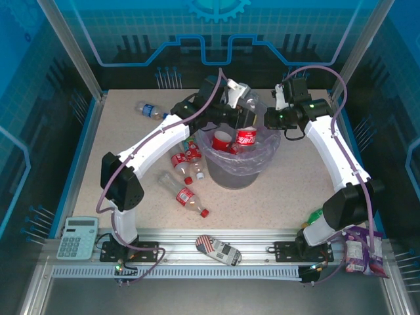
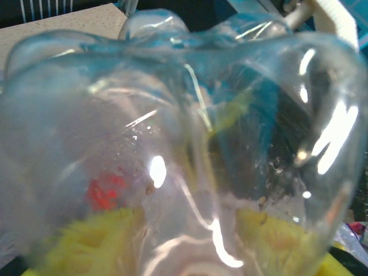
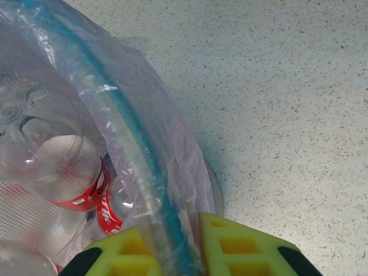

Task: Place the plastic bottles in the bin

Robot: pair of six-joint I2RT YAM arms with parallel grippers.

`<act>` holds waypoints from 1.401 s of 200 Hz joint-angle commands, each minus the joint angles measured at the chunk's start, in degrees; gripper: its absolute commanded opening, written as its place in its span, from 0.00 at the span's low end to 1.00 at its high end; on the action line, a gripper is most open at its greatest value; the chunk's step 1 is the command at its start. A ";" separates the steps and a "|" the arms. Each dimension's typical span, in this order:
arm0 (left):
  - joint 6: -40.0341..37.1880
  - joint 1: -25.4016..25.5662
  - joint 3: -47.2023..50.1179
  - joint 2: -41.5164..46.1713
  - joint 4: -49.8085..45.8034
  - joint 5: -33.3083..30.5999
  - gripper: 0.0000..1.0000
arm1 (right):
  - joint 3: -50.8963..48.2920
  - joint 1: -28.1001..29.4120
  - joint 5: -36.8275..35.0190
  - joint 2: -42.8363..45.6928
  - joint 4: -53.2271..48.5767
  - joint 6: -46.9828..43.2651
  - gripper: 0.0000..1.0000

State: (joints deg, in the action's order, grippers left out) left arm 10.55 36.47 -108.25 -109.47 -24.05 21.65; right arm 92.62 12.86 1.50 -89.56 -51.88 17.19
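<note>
clear bottle gripped over the bin

the left gripper (image 1: pixel 244 108) clamps a crushed bottle (image 2: pixel 172 144) between its yellow pads (image 2: pixel 98 238), above the far rim of the bin (image 1: pixel 233 176). the right gripper (image 3: pixel 172 253) pinches the lavender bag (image 3: pixel 144 144) at the bin's right rim. the bin stands mid-table, nearer the far edge, with red-labelled bottles (image 1: pixel 246 136) inside. several loose bottles (image 1: pixel 186 195) lie on the table (image 1: pixel 295 187) just left of the bin. a blue-labelled one (image 1: pixel 149 109) lies near the far left corner.
</note>
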 commanded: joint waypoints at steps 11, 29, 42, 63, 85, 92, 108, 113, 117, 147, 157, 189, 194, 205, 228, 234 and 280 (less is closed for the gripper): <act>-0.62 0.75 3.57 -1.05 -1.95 3.01 0.00 | -1.03 1.64 2.19 1.97 0.24 0.64 0.17; -0.61 0.90 4.56 -1.34 -2.13 3.29 0.00 | -1.02 1.64 2.45 1.87 0.46 0.74 0.17; -0.64 0.96 4.87 -1.45 -2.27 3.12 0.00 | -1.04 1.65 2.55 1.84 0.57 0.74 0.17; -0.92 0.92 6.20 0.06 -0.02 1.31 0.00 | -1.10 1.73 2.57 1.89 0.57 0.74 0.17; -2.49 0.92 9.28 4.53 5.01 -4.73 0.00 | -1.14 1.65 2.24 2.02 0.29 0.46 0.17; -3.31 0.84 9.70 5.83 5.86 -6.64 0.00 | -1.29 1.59 2.11 2.11 0.20 0.48 0.17; -4.57 0.49 10.44 8.40 7.07 -10.54 0.00 | -1.47 1.55 2.15 2.28 0.30 0.47 0.17; -4.43 0.28 10.98 9.33 7.80 -11.18 0.00 | -1.54 1.56 2.14 2.29 0.29 0.48 0.17; -3.94 0.01 11.66 10.07 8.77 -11.56 0.00 | -1.60 1.62 2.15 2.28 0.29 0.48 0.17; -0.44 -2.56 16.66 14.25 14.59 -11.80 0.00 | -2.00 1.56 2.19 2.06 0.57 0.39 0.17; -2.01 -2.86 15.88 14.21 11.87 -13.24 0.00 | -1.99 1.59 2.28 1.95 0.64 0.39 0.17; -7.01 -3.54 13.23 13.19 3.27 -16.52 0.00 | -1.43 1.46 2.12 1.84 0.20 -0.05 0.17; -7.29 -3.72 13.49 13.36 2.95 -16.76 0.00 | -1.38 1.44 2.11 1.91 0.07 -0.13 0.17; -7.02 -4.13 14.46 14.03 3.25 -16.69 0.00 | -1.41 1.30 2.15 1.93 0.11 -0.15 0.17; -8.04 -4.49 14.70 14.55 1.31 -18.07 0.00 | -1.56 1.28 2.28 1.76 0.20 -0.06 0.17; -8.74 -4.56 14.50 14.48 0.47 -18.79 0.00 | -1.52 1.31 2.36 1.67 0.24 0.03 0.17; -10.55 -4.27 14.48 12.94 -6.06 -18.15 0.00 | -0.73 1.29 2.46 1.14 0.02 -0.05 0.17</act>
State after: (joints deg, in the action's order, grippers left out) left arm 2.15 32.49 -92.88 -96.90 -24.58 3.86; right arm 91.48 12.86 2.07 -88.82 -50.24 17.47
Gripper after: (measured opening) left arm 0.391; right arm 0.174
